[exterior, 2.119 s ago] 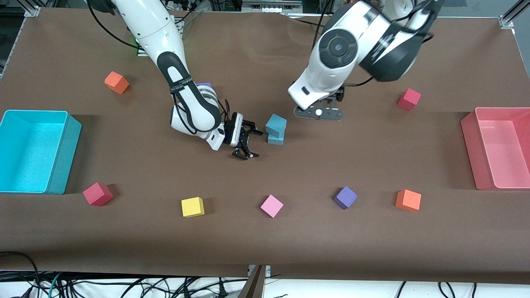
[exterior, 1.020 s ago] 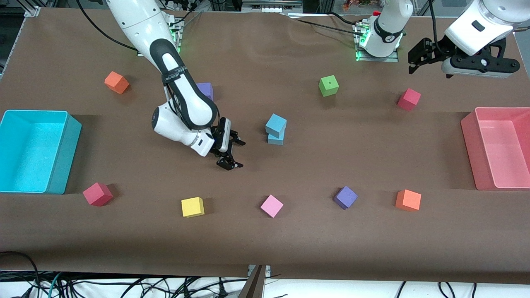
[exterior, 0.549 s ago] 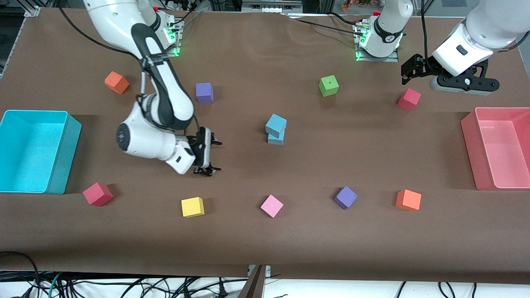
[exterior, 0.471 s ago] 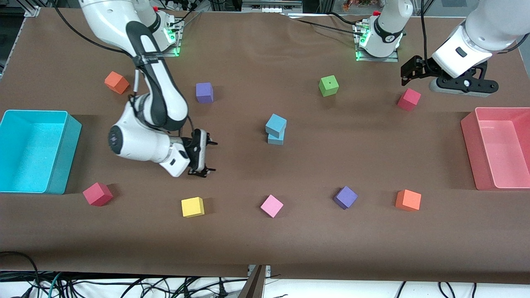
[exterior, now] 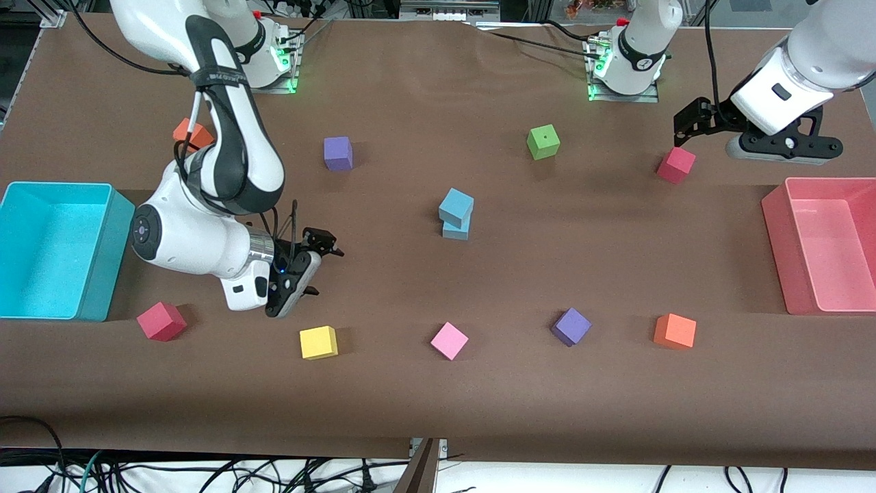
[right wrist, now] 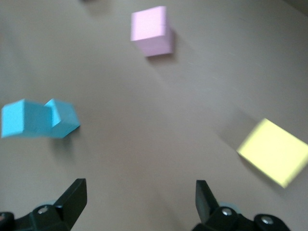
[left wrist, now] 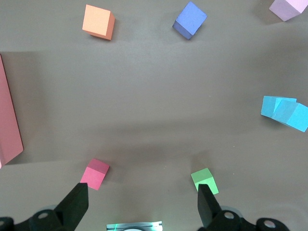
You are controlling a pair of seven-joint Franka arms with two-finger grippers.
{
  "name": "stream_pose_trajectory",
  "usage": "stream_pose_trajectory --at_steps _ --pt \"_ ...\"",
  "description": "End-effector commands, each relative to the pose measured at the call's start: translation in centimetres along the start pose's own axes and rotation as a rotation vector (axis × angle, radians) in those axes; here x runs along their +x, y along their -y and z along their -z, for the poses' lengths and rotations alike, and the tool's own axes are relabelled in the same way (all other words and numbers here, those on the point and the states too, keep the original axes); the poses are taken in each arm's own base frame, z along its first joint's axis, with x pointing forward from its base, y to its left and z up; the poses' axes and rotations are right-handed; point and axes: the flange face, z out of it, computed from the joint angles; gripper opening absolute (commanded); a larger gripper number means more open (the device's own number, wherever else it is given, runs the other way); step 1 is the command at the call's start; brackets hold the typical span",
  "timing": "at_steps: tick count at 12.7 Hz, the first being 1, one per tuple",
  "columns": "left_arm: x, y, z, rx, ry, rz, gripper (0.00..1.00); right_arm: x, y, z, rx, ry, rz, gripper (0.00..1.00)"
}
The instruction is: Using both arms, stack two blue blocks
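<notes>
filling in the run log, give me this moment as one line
stack: blue blocks one on the other, mid-table | left gripper: open, empty, over red cube | right gripper: open, empty, above table near yellow cube

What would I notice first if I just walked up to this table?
Probably the two blue blocks stacked in the middle of the table, the top one a bit crooked. Then the big white arms pulled away from them: the right hand open above the yellow cube, the left hand open above the red cube.
</notes>
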Motion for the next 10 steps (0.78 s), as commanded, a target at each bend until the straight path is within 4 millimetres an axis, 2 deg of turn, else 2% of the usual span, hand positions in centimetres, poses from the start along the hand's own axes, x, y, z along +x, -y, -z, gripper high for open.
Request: stream_pose_trajectory --at_steps 1,3,4,6,7,10 --pt "1.2 0.4 0.0 -0.008 0.02 -0.005 1.0 1.1 0.5 1.0 -0.044 0.024 -0.161 1.0" --pt "1.2 0.6 0.0 0.011 0.02 -0.014 1.0 0.9 1.2 0.0 -0.028 0.064 -0.168 1.0" --pt "1.2 0.6 0.0 0.011 0.022 -0.013 1.0 1.4 2.7 -1.1 -0.039 0.089 -0.2 1.0" --pt "1.4 0.6 0.1 0.012 0.019 -0.013 1.0 1.2 3.8 -1.1 -0.054 0.135 -0.384 1.0" --pt "1.4 0.6 0.0 0.01 0.02 -0.013 1.0 0.2 3.6 1.3 -0.048 0.163 -0.446 1.0" --pt "1.6 1.0 -0.1 0.009 0.021 -0.007 1.0 -8.5 -4.9 10.2 -0.157 0.215 -0.525 1.0"
